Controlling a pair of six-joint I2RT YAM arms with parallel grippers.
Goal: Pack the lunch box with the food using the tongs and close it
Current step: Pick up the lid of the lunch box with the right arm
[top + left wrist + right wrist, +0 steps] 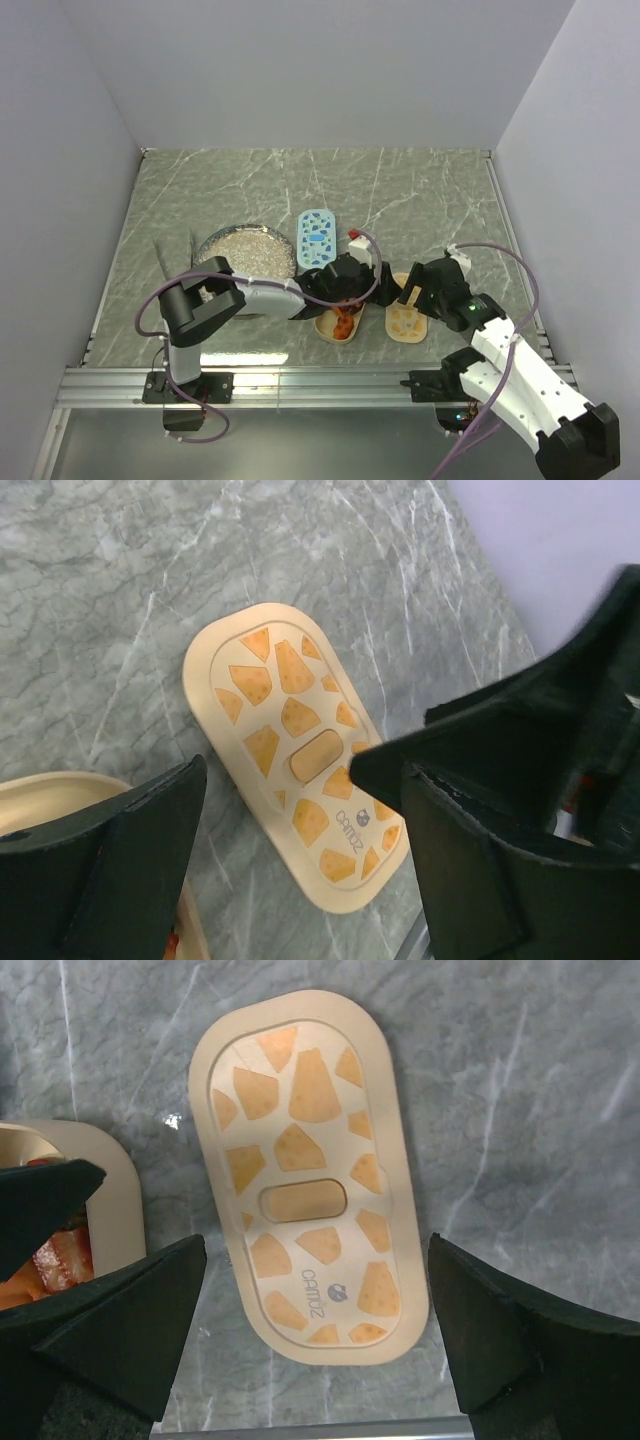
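Both tools spread wide over the lunch box parts, nothing held.
L to R, all vs cream lid (310,1175) lying flat on bench (420,200): speckled plate (245,252) well left; blue lid (317,237) back-left; left tool (275,770) wide, empty, aimed at lid; open tub (322,328) just left of lid, food (343,320) chunks inside tub; right tool (315,1245) wide, fingers either side of lid.

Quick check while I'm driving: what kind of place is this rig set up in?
Probably a lab test cell, not a kitchen: plain pale walls box in a marble-patterned tabletop on three sides, with a metal mounting rail along its near edge.
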